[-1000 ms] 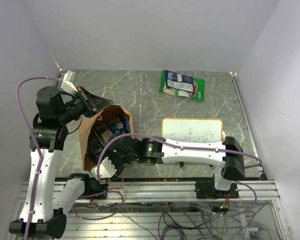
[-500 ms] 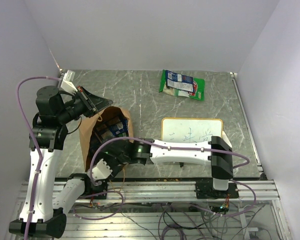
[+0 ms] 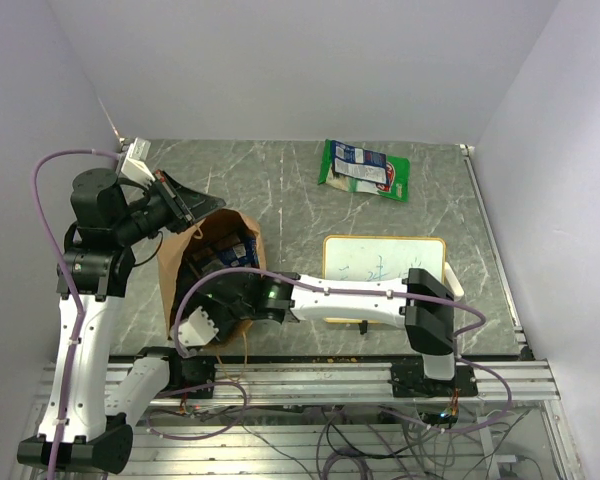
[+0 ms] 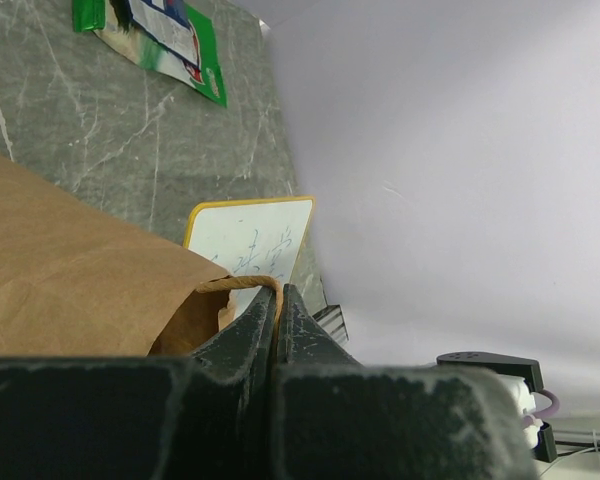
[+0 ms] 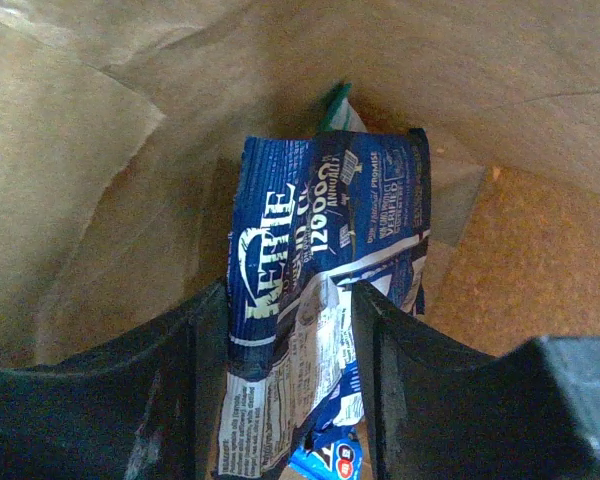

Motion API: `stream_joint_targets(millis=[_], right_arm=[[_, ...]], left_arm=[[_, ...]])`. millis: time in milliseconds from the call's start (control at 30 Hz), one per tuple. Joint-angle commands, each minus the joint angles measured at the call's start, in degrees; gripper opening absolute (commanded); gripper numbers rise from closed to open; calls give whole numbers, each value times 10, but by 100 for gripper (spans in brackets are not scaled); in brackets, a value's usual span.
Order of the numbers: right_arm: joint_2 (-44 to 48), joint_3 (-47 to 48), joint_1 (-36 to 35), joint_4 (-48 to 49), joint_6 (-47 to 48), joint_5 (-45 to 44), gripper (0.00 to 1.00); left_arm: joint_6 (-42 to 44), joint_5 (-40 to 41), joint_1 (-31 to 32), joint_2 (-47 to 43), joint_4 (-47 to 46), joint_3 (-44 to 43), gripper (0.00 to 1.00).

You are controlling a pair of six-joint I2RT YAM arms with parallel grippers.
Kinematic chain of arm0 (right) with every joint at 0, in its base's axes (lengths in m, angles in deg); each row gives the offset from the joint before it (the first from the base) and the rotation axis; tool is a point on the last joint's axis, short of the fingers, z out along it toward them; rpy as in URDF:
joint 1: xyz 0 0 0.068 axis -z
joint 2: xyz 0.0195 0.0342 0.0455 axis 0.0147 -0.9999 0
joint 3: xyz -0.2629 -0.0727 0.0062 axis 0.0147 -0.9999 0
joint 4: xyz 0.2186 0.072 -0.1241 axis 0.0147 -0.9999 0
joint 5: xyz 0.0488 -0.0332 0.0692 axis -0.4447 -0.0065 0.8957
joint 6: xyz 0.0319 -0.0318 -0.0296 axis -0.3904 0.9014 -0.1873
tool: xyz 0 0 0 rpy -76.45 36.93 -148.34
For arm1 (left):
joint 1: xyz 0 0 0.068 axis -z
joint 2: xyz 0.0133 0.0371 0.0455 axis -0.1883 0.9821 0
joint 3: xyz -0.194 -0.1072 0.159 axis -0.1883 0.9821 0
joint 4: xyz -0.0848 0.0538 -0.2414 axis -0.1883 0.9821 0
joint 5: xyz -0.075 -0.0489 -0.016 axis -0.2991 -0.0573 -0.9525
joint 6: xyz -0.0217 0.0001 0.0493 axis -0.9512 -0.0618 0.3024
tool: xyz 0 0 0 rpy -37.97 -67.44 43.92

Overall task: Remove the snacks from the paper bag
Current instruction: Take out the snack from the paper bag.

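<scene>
Inside the paper bag (image 5: 110,150): right pincer (image 5: 290,295) at a blue packet (image 5: 320,230).
Its jaws stand apart, one either side of that packet; firm contact cannot be confirmed. Left pincer (image 4: 277,300) is clamped on the bag's string handle. One green bag (image 3: 365,168) lies well apart on the counter (image 3: 280,200).

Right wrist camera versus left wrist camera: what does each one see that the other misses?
Only the right wrist view looks inside the paper bag, where the open right gripper straddles a dark blue packet. Only the left wrist view shows the outside: the left gripper shut on the string handle, the green snack bag and the whiteboard on the table. Both show the bag's brown paper.
</scene>
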Motion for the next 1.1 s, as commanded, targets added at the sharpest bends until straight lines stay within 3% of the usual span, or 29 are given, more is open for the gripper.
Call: stream_joint_targets(millis=[0,200,367,633,1067], right_arm=[[-9,-10,10,45,3,-13,49],[-9,-17,19,66,-1,-18,40],[-3,-18,21,68,1,-11,19],[54,-27,21,59,-5,3,1],[214,-44,20,17,-4,52,0]], left_arm=[[9,0,1,-3,-10,-23,7],[9,3,1,-3,-5,-26,7],[9,5,1,-3,-3,-25,7],[11,8,1,-1,7,-30,7],[3,23,1,13,9,-24,7]])
